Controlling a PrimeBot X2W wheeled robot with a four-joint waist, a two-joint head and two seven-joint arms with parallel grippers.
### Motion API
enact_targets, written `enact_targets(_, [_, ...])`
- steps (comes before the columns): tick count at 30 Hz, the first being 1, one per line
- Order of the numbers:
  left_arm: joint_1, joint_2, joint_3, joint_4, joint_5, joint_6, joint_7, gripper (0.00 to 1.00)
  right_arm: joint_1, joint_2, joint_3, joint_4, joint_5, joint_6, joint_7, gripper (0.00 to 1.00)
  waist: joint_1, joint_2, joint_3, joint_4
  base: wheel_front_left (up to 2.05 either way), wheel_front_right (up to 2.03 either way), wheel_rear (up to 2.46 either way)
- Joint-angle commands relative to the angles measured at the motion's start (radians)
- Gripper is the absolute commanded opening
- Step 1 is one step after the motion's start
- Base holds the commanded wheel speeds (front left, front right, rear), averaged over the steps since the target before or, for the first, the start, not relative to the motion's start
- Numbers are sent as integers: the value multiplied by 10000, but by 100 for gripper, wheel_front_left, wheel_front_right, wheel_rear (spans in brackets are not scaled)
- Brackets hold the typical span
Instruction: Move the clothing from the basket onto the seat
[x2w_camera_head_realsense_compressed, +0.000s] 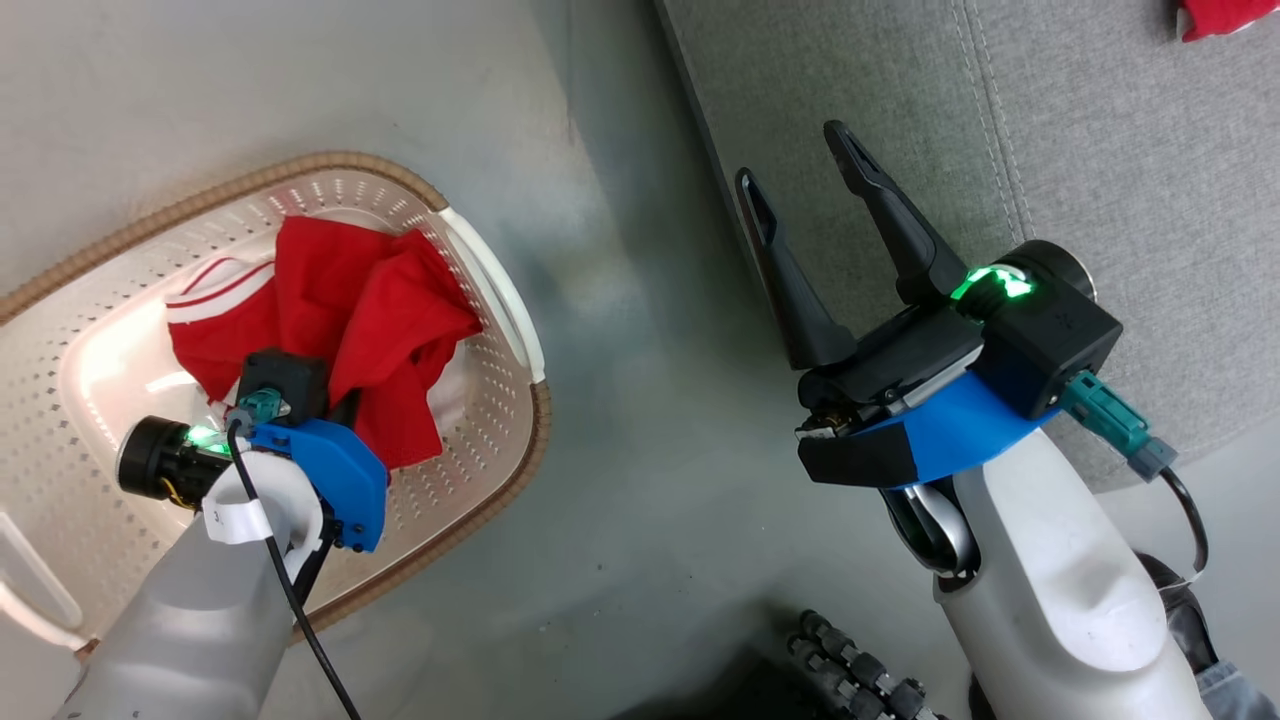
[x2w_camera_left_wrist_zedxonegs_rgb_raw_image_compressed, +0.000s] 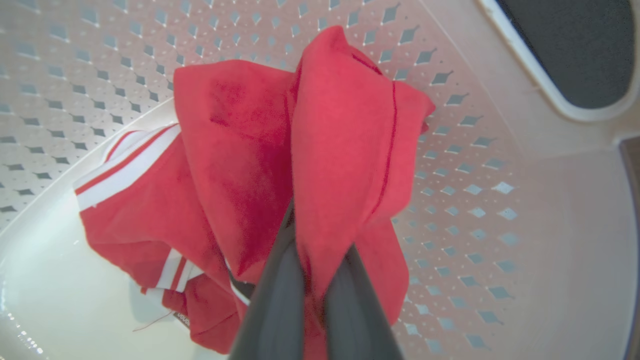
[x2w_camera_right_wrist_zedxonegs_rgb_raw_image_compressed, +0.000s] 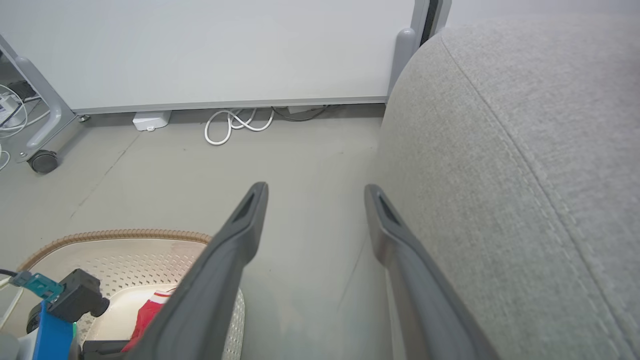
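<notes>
A red garment (x2w_camera_head_realsense_compressed: 370, 310) with white stripes lies bunched in the cream perforated basket (x2w_camera_head_realsense_compressed: 300, 165) at the left. My left gripper (x2w_camera_head_realsense_compressed: 345, 400) reaches down into the basket. In the left wrist view its fingers (x2w_camera_left_wrist_zedxonegs_rgb_raw_image_compressed: 320, 235) are shut on a raised fold of the red cloth (x2w_camera_left_wrist_zedxonegs_rgb_raw_image_compressed: 340, 150), and the rest sags onto the basket wall (x2w_camera_left_wrist_zedxonegs_rgb_raw_image_compressed: 475, 200). A second red garment (x2w_camera_head_realsense_compressed: 1215, 15) lies on the grey seat (x2w_camera_head_realsense_compressed: 1130, 150) at the top right corner. My right gripper (x2w_camera_head_realsense_compressed: 790, 155) hangs open and empty at the seat's left edge (x2w_camera_right_wrist_zedxonegs_rgb_raw_image_compressed: 525, 150), above the floor (x2w_camera_right_wrist_zedxonegs_rgb_raw_image_compressed: 315, 189).
Grey floor (x2w_camera_head_realsense_compressed: 640, 350) separates basket and seat. In the right wrist view the basket rim (x2w_camera_right_wrist_zedxonegs_rgb_raw_image_compressed: 115, 234) is at lower left. A white wall panel (x2w_camera_right_wrist_zedxonegs_rgb_raw_image_compressed: 225, 50), looped white cables (x2w_camera_right_wrist_zedxonegs_rgb_raw_image_compressed: 235, 125) and a caster (x2w_camera_right_wrist_zedxonegs_rgb_raw_image_compressed: 42, 162) stand beyond. My dark base (x2w_camera_head_realsense_compressed: 850, 660) is at the bottom.
</notes>
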Motion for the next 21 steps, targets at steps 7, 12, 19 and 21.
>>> enact_targets(7, [341,-148,-192,-493,-332,-6,-49,0,-62,9,-8,171,-175,1,-50,100,0,0,-952,525,0,0,0])
enact_targets(12, [766,-419,-206,-1017,-453,-7,-49,0,139,-166,-43,335,-109,1,-20,100,0,0,-2058,1027,0,0,0])
enact_targets(19, [1473,-928,-598,-1658,-83,-7,-48,0,735,-472,-182,580,0,1,201,100,0,0,-3896,1850,0,0,0])
enact_targets(21, [1743,-1133,-791,-1826,29,-7,-49,0,1010,-605,-307,679,17,1,279,100,0,0,-4494,2101,0,0,0])
